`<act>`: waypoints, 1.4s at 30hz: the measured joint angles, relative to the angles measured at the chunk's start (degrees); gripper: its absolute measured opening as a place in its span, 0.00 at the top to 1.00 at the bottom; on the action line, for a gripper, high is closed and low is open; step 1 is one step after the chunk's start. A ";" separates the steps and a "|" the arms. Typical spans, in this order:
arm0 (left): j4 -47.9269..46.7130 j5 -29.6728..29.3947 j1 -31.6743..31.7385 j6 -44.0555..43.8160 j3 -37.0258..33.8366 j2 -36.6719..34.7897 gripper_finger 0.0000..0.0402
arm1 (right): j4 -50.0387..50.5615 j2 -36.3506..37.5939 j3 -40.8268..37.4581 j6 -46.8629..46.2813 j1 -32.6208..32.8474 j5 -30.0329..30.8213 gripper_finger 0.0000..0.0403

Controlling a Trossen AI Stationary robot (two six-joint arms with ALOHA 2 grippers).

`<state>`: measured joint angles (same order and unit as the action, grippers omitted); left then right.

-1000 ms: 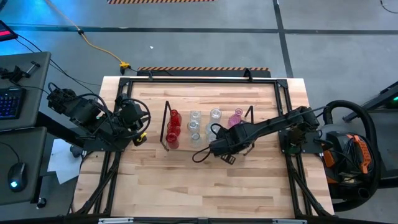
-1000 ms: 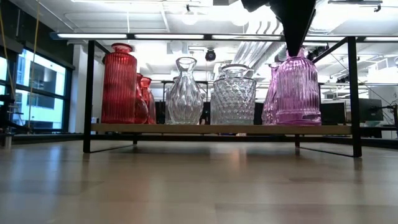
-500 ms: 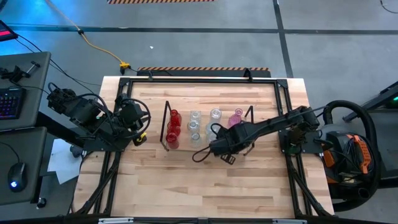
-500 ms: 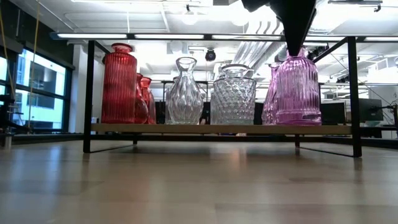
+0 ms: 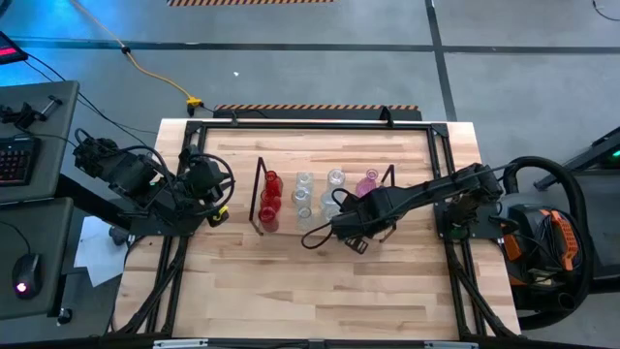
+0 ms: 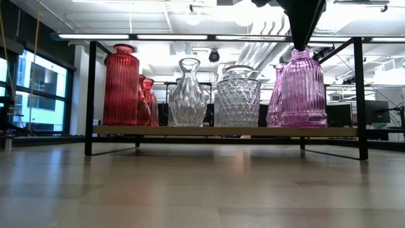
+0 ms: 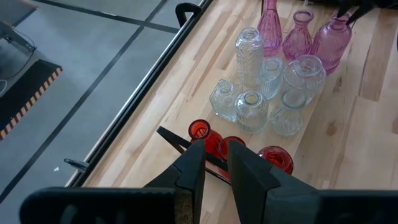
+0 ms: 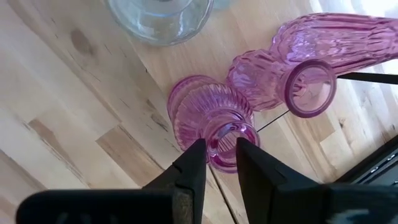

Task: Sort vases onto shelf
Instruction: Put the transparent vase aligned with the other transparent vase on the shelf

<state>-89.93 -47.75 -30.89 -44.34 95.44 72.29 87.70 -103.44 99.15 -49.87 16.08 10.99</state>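
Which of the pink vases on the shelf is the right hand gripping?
The wide ribbed pink vase at the front of the pink group: the right hand is closed on its rim. The other pink vases behind it stand untouched.

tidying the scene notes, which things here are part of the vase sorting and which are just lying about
Part of the job:
- red vases
- clear vases
- pink vases
- shelf
- right gripper, at a pink vase's rim

Just lying about:
- keyboard
- mouse
- yellow cable
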 joint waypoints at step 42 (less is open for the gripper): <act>0.02 -0.39 0.00 0.02 0.00 0.01 0.85 | 1.05 0.05 0.11 -1.46 -0.29 0.21 0.83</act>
<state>-89.91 -48.14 -30.89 -44.31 95.44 72.30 88.75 -103.39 99.26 -51.33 15.79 11.20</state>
